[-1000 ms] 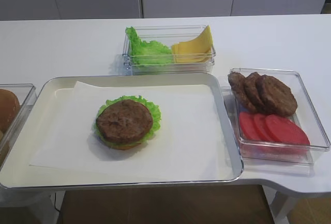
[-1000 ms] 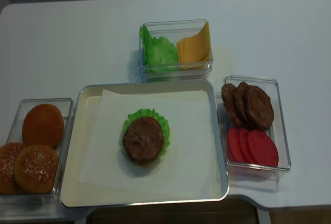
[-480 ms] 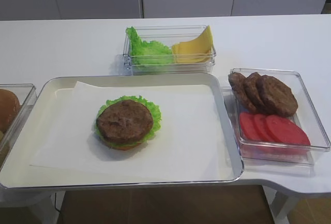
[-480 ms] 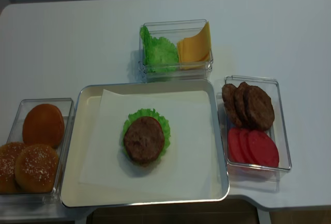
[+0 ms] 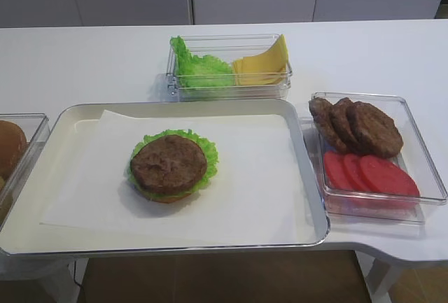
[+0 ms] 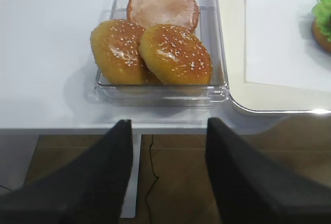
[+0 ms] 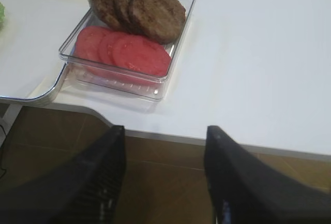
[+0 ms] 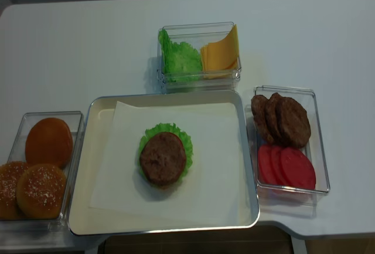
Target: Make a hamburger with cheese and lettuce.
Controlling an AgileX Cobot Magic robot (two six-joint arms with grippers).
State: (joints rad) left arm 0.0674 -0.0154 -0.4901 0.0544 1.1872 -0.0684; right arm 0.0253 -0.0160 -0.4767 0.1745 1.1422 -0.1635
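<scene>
The hamburger [image 5: 169, 166] sits on white paper in the metal tray [image 5: 308, 177]: tan bun base, frilly lettuce rim, brown patty on top; it also shows from above [image 8: 163, 156]. The cheese [image 5: 262, 65] leans in a clear box at the back, next to the loose lettuce [image 5: 199, 67]. Both show from above, cheese [image 8: 220, 53] and lettuce [image 8: 180, 58]. My right gripper [image 7: 164, 180] is open and empty, held above table height just past the front edge near the patty box. My left gripper [image 6: 168, 175] is open and empty, above table height just past the edge in front of the bun box. Neither gripper shows in the high views.
A clear box at the right holds brown patties [image 5: 358, 125] and red tomato slices [image 5: 369, 173]. A clear box at the left holds sesame buns [image 8: 40, 189] and a plain bun [image 8: 48, 142]. The table's front edge [image 7: 207, 140] has a rounded notch.
</scene>
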